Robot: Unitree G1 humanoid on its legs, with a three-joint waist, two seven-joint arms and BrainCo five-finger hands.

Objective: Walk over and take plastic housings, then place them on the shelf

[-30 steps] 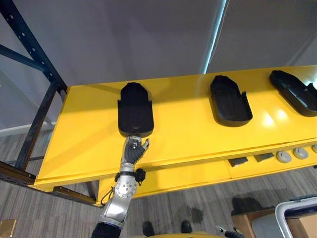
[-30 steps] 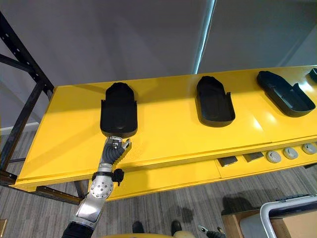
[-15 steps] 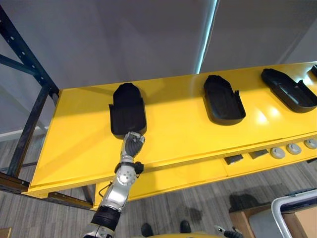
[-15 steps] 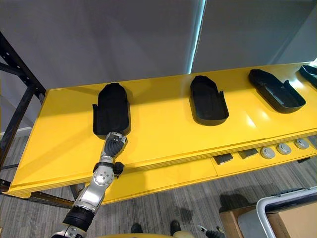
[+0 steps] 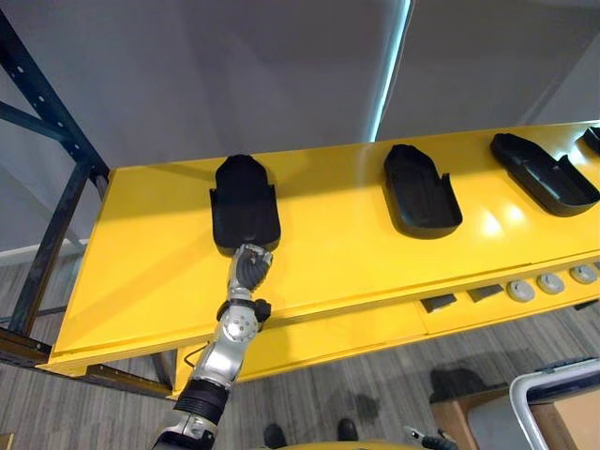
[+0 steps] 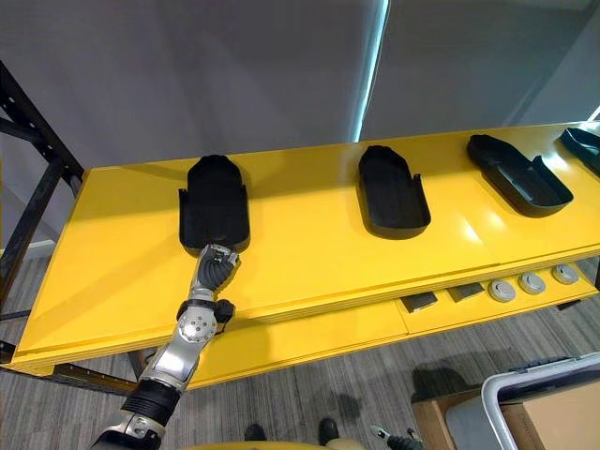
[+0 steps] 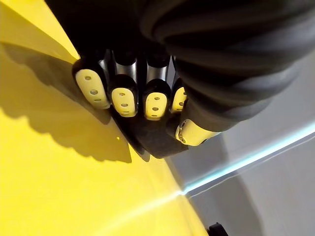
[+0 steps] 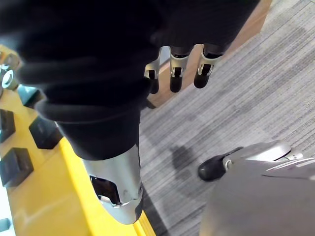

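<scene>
Right hand (image 8: pixel 177 73) just hangs loose over the grey floor (image 8: pixel 246 108), fingers relaxed, nothing in it. Left hand (image 5: pixel 249 266) is up on the yellow shelf (image 5: pixel 141 272) with its fingers curled onto the near end of a black plastic housing (image 5: pixel 244 197), which lies flat just past it. Second housing (image 5: pixel 420 190) and third housing (image 5: pixel 544 173) sit well off to that hand's right.

My yellow shelf (image 5: pixel 356 253) carries a first housing (image 5: pixel 246 204) at 10 o'clock, second housing (image 5: pixel 422 190) at 1, third housing (image 5: pixel 544 173) and fourth housing (image 6: pixel 581 148) toward 2. Discs (image 5: pixel 550 282) and blocks (image 5: pixel 438 304) sit at 4.
</scene>
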